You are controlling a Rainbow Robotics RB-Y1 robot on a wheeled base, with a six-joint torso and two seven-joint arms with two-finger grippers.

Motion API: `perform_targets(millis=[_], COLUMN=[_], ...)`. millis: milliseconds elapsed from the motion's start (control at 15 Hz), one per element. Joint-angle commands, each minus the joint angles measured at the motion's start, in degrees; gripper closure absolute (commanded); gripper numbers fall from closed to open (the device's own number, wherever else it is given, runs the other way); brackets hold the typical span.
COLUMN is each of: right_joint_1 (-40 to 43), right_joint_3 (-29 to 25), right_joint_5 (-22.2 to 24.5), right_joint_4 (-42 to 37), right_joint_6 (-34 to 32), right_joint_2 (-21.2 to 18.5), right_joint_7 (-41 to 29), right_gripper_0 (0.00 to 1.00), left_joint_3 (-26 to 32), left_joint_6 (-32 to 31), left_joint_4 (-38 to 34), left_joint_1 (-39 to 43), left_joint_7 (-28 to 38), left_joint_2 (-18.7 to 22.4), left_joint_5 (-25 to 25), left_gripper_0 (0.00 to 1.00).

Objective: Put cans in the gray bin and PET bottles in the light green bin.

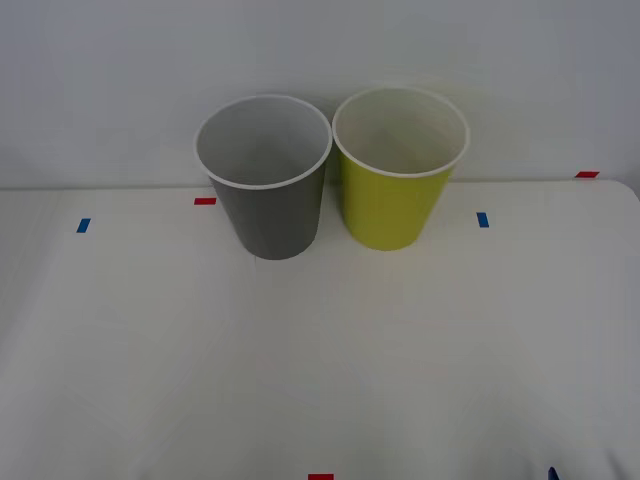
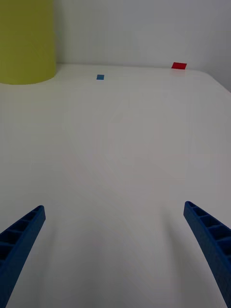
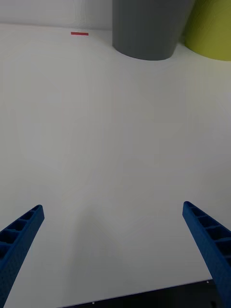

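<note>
The gray bin (image 1: 272,215) stands upright at the back of the white table, and the light green bin (image 1: 395,205) stands close beside it on the right. Both have white rims and pale insides, and their bottoms are hidden. My left gripper (image 3: 113,208) hovers open over bare table, with the gray bin (image 3: 144,29) and light green bin (image 3: 211,29) well ahead of it. My right gripper (image 2: 114,207) is also open over bare table, and the light green bin (image 2: 24,43) is far off to one side. The cans and PET bottles are out of view.
Small tape marks lie on the table (image 1: 320,360): red (image 1: 205,201) and blue (image 1: 83,225) at the left, blue (image 1: 483,219) and red (image 1: 587,174) at the right, red (image 1: 320,477) at the front edge. A pale wall rises behind the bins.
</note>
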Motion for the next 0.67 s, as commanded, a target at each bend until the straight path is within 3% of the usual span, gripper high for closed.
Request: perform_targets(millis=[67,667], right_joint_1=[0.0,0.0], right_joint_3=[0.0,0.0], right_joint_5=[-0.01,-0.01], right_joint_4=[0.0,0.0], right_joint_6=[0.01,0.01], right_joint_2=[0.0,0.0], right_joint_7=[0.0,0.0], right_gripper_0=[0.0,0.0], left_joint_3=[0.0,0.0], left_joint_6=[0.0,0.0], left_joint_4=[0.0,0.0], left_joint_1=[0.0,0.0], left_joint_7=[0.0,0.0], left_joint_2=[0.0,0.0], left_joint_5=[0.0,0.0], left_gripper_0=[0.0,0.0])
